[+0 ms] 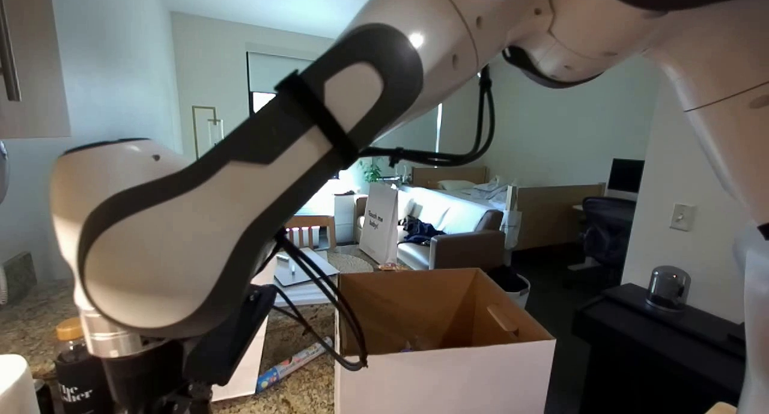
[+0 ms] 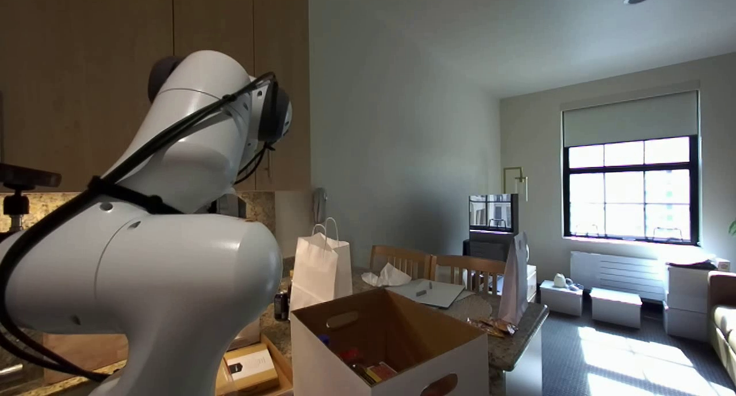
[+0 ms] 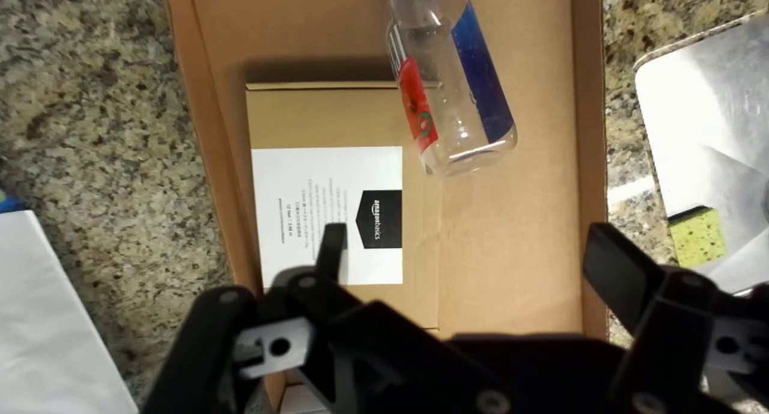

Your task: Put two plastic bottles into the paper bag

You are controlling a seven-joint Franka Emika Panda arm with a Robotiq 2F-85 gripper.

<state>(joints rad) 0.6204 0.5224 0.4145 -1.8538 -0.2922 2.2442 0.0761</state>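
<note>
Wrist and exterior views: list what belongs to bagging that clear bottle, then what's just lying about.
For the job:
gripper, open
clear bottle
paper bag, the one with handles showing

Lying about:
shallow carton, though the bottle lies in it
amazonbasics box
sponge
printed bag
tube
big carton

A shallow cardboard tray (image 3: pixel 510 240) is laid on the speckled table (image 3: pixel 102 119) beneath the end effector (image 3: pixel 471 255), to one side of which the paper bag (image 2: pixel 319 269) and a tube (image 1: pixel 294 364) are set; opposite, a sink (image 3: pixel 685 95) is built in.
</note>
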